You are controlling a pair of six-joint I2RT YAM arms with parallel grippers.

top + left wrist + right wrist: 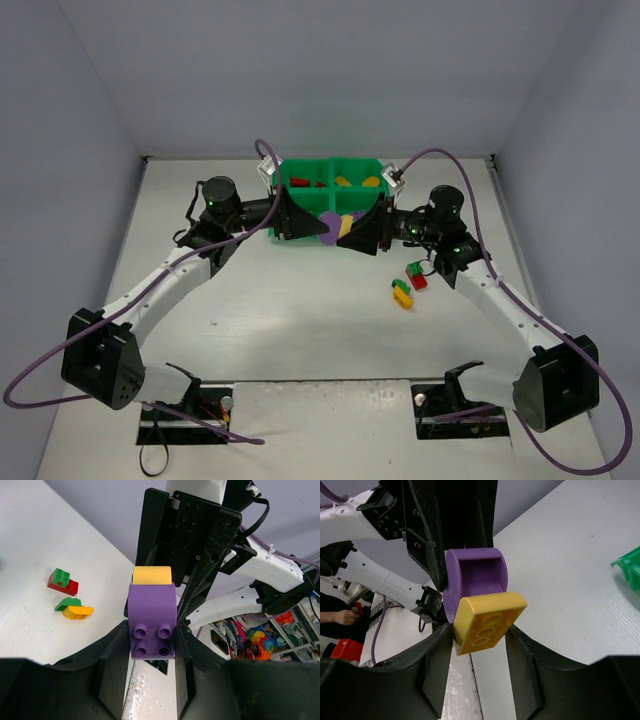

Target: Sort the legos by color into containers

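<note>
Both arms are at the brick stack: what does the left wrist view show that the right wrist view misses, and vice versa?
Left wrist only: the four studs of the purple brick, plus loose legos on the table, a green-on-red stack and a green-and-yellow pair. Right wrist only: the hollow underside of the purple brick and a corner of the green tray. Both: the two bricks joined, the left gripper shut on the purple one, the yellow one inside the right gripper.

Plain white matte surface (300,330), boxed in on three sides by pale grey-lilac walls (320,70). Light's soft and pretty even, brightest on the back one. Past the surface's edge the left wrist view catches some blurry colourful clutter (255,640).
</note>
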